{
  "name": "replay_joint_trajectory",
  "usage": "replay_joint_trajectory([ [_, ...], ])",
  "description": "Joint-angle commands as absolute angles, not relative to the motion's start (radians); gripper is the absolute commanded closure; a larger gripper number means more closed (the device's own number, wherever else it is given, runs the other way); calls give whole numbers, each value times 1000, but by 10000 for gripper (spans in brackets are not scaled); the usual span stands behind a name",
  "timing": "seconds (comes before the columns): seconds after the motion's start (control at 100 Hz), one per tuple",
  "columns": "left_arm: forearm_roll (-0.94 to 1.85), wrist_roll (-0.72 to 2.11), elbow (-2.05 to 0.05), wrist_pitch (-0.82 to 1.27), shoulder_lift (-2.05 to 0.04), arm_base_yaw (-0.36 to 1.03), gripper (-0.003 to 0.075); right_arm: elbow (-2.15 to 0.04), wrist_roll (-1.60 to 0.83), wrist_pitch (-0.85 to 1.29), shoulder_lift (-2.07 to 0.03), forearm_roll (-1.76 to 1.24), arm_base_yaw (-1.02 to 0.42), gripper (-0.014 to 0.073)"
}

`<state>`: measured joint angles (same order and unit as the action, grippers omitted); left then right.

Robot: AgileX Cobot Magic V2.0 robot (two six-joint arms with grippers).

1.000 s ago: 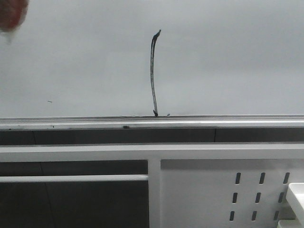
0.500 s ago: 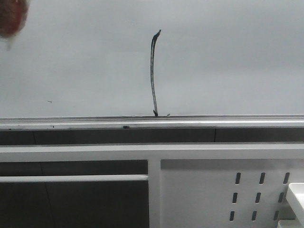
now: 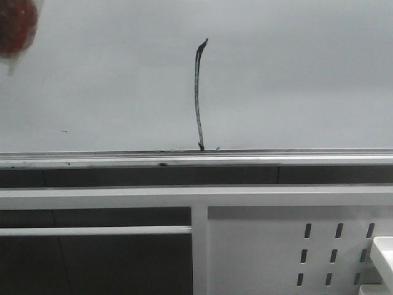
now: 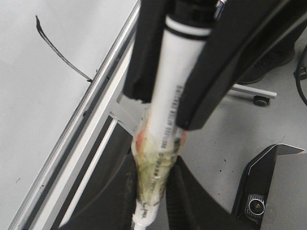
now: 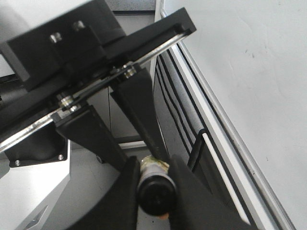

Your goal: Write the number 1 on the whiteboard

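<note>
The whiteboard (image 3: 295, 80) is cut off by the top and both side edges of the front view, so its full extent cannot be judged. In the upper left corner a dark reddish blurred shape (image 3: 17, 27) is clipped by the frame and cannot be identified. The perforated panel (image 3: 295, 246) is cropped at the bottom and right.

In the left wrist view, the marker (image 4: 165, 124) is blurred, its printed lettering cannot be read, and its tip is lost at the frame's bottom edge. The left hand (image 4: 163, 115) is cropped at the top.

In the right wrist view, the dark cylinder (image 5: 154, 194) between the right hand (image 5: 153, 191) fingers is seen only end-on.
</note>
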<state>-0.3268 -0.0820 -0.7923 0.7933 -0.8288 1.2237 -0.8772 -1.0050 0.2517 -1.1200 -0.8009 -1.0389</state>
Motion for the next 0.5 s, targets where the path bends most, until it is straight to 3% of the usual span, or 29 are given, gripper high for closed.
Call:
replay_joint_trajectory([
  [0.0,-327,-109,-827,705,-829,1227,740,-911,-1014,207,-1104,-806,-1035,588],
  [0.16,-299,-113,-814,630,-833,1227,740,-911,-1014,152,-1082,-806,-1034,179],
  [0.21,-282,-113,-798,569,-839,1227,740,-911,-1014,128,-1064,-806,-1032,85],
  [0.27,-267,-113,-771,503,-844,1227,740,-911,-1014,121,-1028,-806,-1014,32],
  [0.4,-313,-177,-703,315,-869,1225,740,-900,-1012,168,-933,-806,-956,86],
  [0.49,-428,-302,-669,228,-906,1215,740,-865,-1002,192,-846,-806,-891,289],
])
